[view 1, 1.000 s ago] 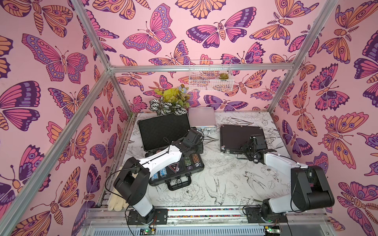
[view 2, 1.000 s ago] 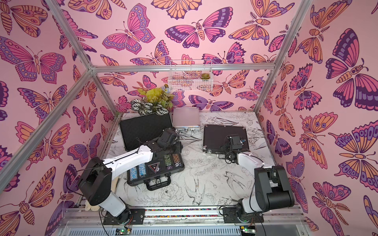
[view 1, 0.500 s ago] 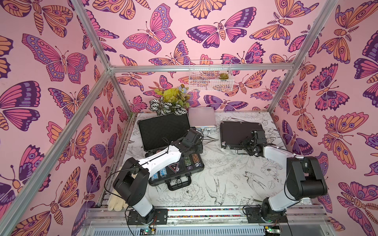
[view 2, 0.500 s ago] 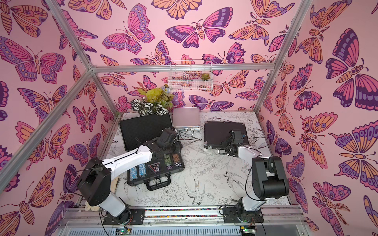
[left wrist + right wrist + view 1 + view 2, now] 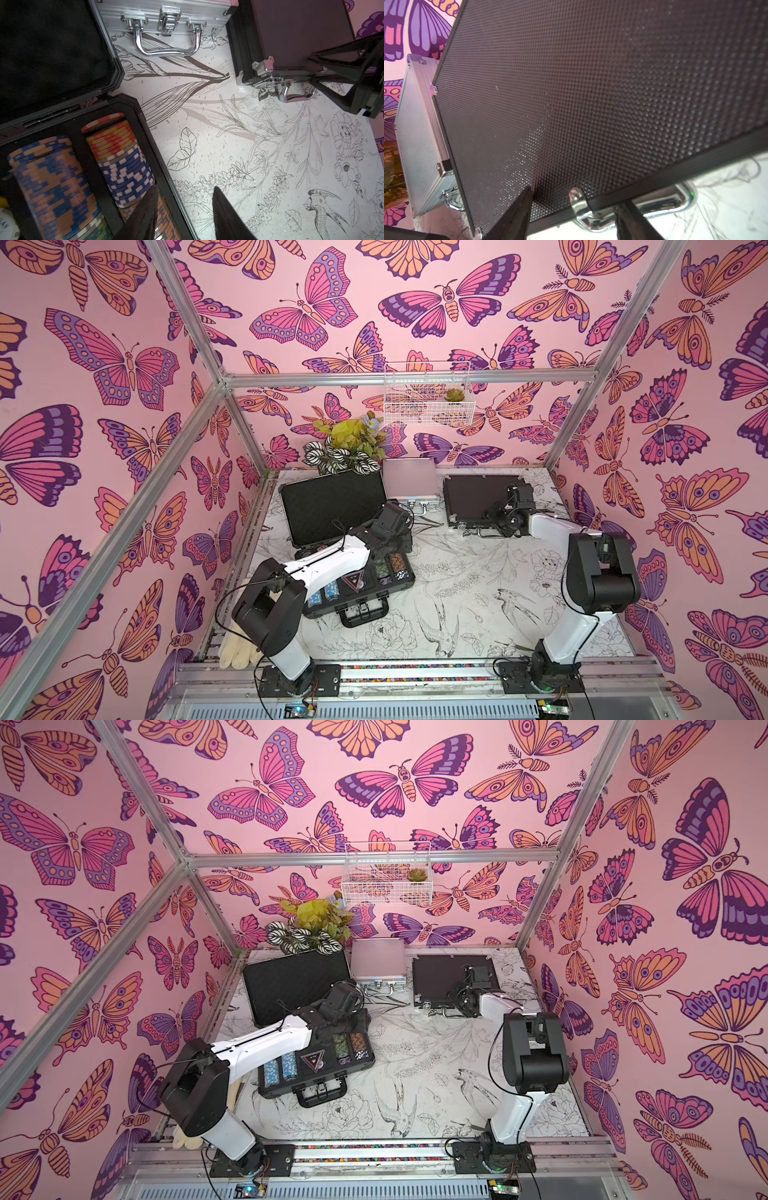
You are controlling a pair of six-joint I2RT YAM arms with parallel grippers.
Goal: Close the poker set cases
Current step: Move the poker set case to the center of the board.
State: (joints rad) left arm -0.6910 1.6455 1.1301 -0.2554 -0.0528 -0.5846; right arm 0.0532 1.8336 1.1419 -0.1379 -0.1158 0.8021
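The large dark-grey case lies open at the left. Its lid leans back and rows of coloured chips show in the base. My left gripper is open above that base's right rim, with one finger over the chips and the other over the table. The small silver case stands shut at the back. The flat black case lies at the right with its lid down. My right gripper hangs open over its front edge, astride a silver latch.
A potted plant stands behind the open lid. A white wire basket hangs on the back wall. Pale gloves lie at the front left corner. Aluminium frame posts bound the table.
The right arm has drawn its elbow up and back, and its gripper has shifted toward the back, still over the black case's front edge. That case has slid toward the back wall. The left arm has not moved.
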